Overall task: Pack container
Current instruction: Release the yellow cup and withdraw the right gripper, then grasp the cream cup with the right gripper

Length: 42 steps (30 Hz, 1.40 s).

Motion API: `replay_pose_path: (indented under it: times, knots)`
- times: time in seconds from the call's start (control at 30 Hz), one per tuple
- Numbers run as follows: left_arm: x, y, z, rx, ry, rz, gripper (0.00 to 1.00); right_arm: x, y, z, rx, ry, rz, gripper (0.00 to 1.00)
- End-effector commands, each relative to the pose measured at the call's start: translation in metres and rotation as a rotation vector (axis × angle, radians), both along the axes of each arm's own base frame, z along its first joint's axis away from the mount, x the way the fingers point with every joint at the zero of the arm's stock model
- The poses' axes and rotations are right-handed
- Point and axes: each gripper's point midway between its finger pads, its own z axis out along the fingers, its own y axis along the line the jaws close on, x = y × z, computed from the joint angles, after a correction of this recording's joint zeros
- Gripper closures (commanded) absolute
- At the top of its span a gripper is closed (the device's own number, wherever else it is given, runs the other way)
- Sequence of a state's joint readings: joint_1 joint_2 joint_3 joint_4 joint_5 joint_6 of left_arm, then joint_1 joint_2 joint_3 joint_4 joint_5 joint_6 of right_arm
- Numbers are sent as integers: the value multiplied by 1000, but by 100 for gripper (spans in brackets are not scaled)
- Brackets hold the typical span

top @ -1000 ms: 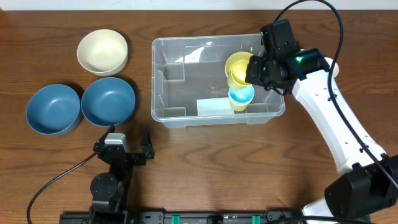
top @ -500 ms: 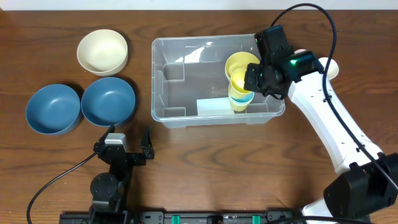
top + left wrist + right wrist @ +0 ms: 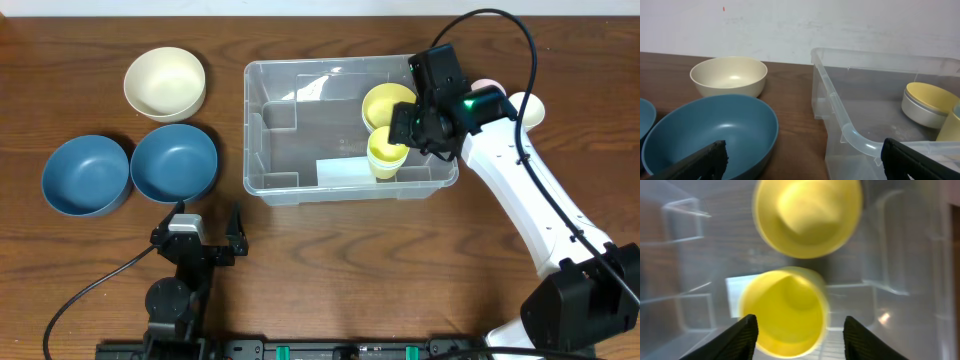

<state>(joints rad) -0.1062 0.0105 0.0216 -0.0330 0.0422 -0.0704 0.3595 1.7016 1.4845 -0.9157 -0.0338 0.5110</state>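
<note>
The container (image 3: 252, 120), a large clear bin, sits at the centre of the worktop (image 3: 330, 260) in the overhead view, with its long sides running across the frame. Its left half holds nothing but a pale label (image 3: 340, 172) lying against the lower wall. In its right half a yellow bowl (image 3: 386, 101) rests near the upper right corner. A yellow cup (image 3: 384, 153) stands upright just below the bowl, close to the lower wall and beside the label.

The right end effector (image 3: 800, 330) hangs over that right half. In the right wrist view its two fingers (image 3: 742, 337) stand apart on either side of the cup's mouth. A gap shows between the cup and the finger at the lower right of the frame, so the cup is not clamped. That view is blurred.

The left end effector (image 3: 800, 160) sits low at the bottom left of the overhead frame, outside the container. Its fingers are spread wide with nothing between them.

Three bowls stand on the worktop left of the container. A cream bowl (image 3: 165, 83) is at the upper left, and two blue bowls (image 3: 86, 175) (image 3: 174, 162) lie side by side below it. All three are open side up with nothing in them. The nearer blue bowl fills the lower left of the left wrist view.
</note>
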Motion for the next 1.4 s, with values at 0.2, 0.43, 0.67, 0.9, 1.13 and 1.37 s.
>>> replay_pose_path:
  times: [0.2, 0.43, 0.67, 0.9, 1.13, 1.37]
  knots:
    - [0, 5, -17, 21, 49, 23, 2, 11, 14, 43, 73, -85, 75, 34]
    - [0, 5, -17, 21, 49, 23, 2, 37, -61, 54, 22, -122, -139, 31]
    - [0, 5, -17, 21, 49, 23, 2, 46, -163, 44, -26, -96, -396, 30]
    - [0, 5, -17, 21, 49, 23, 2, 48, -241, 11, -47, -35, -573, 30]
    - [0, 5, -17, 21, 49, 23, 2, 46, -268, -42, -55, 91, -631, 31]
    - [0, 5, -17, 21, 49, 23, 2, 52, -286, -72, -56, 124, -664, 31]
